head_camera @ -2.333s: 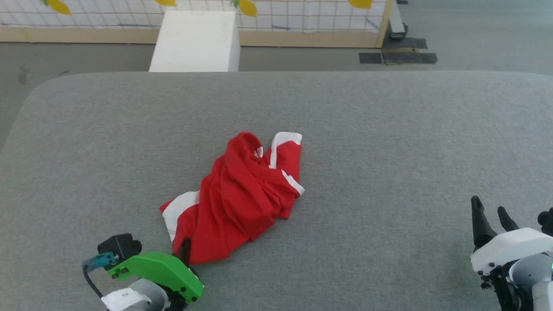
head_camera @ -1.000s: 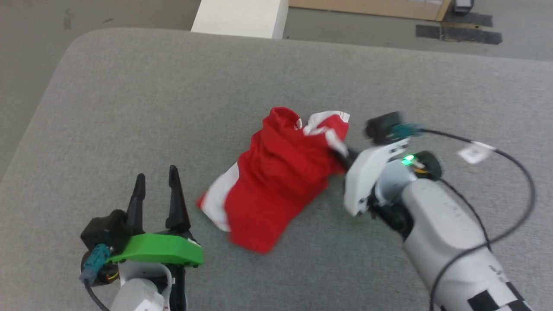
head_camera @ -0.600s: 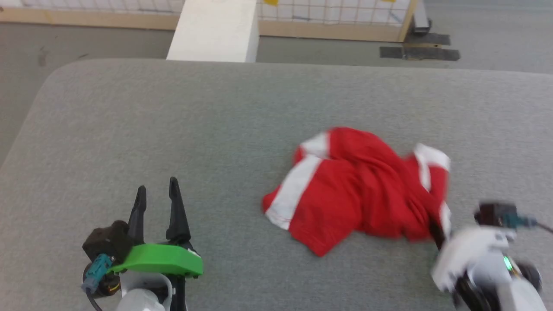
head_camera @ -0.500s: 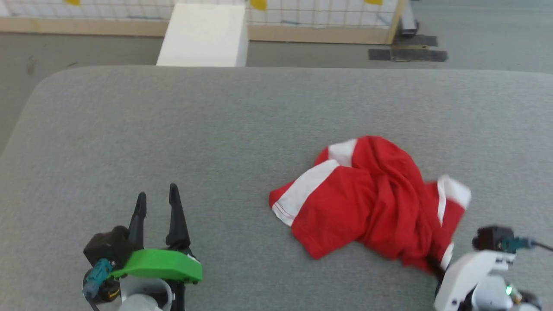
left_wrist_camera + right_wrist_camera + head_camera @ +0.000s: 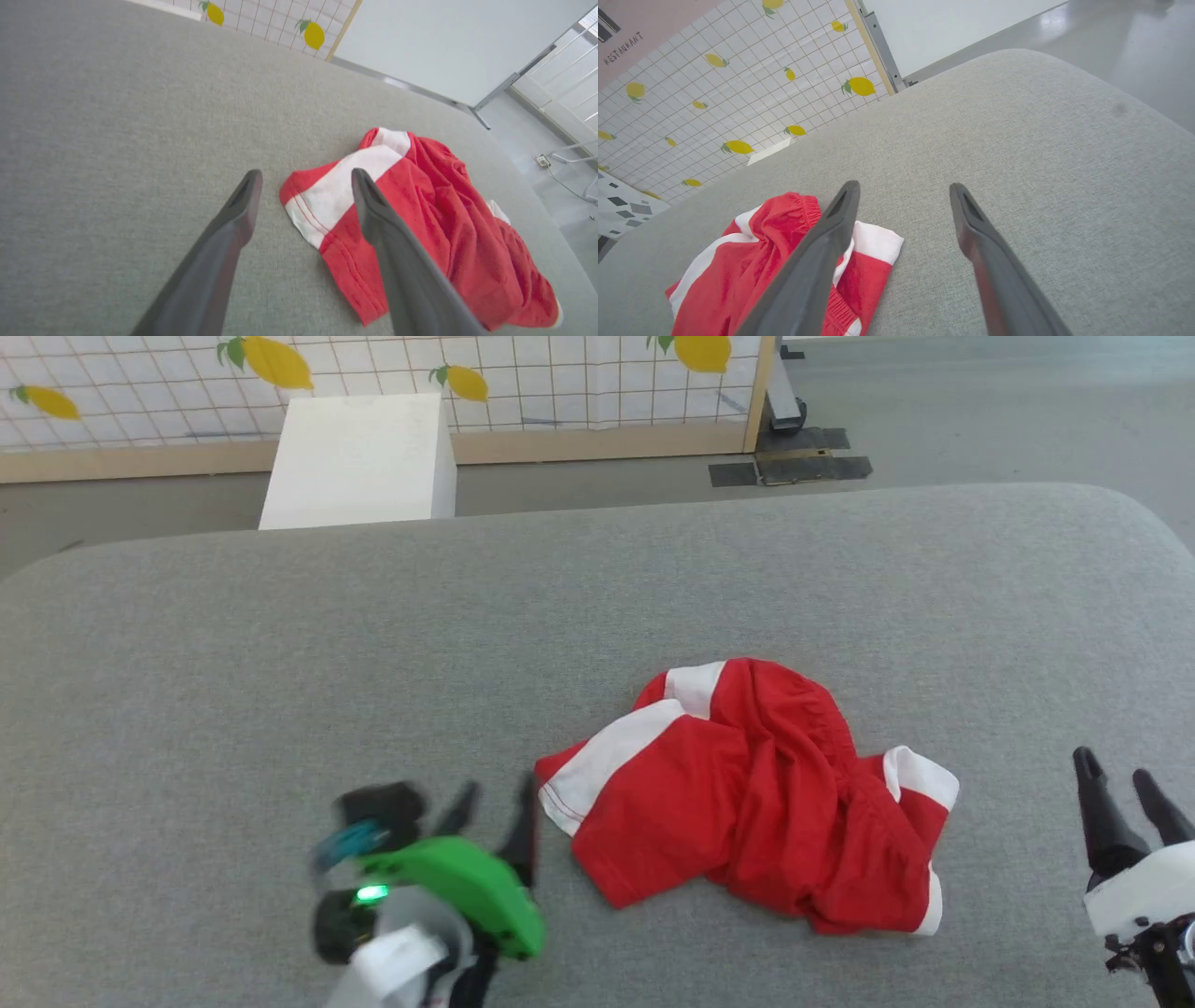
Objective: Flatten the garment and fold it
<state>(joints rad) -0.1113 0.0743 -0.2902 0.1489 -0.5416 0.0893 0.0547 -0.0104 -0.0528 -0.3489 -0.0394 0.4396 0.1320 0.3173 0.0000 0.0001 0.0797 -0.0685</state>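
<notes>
Blurrily, the left gripper [image 5: 497,795] shows just beside the bunched garment [image 5: 747,803].

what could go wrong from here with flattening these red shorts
1. The garment lies bunched with layers overlapping; the open left claw, near its white-striped hem corner, may pinch several layers and lock in the crumple.
2. The open right claw stands apart from the cloth; a pull from one side alone would likely drag the whole garment across the grey table instead of spreading it.
</notes>
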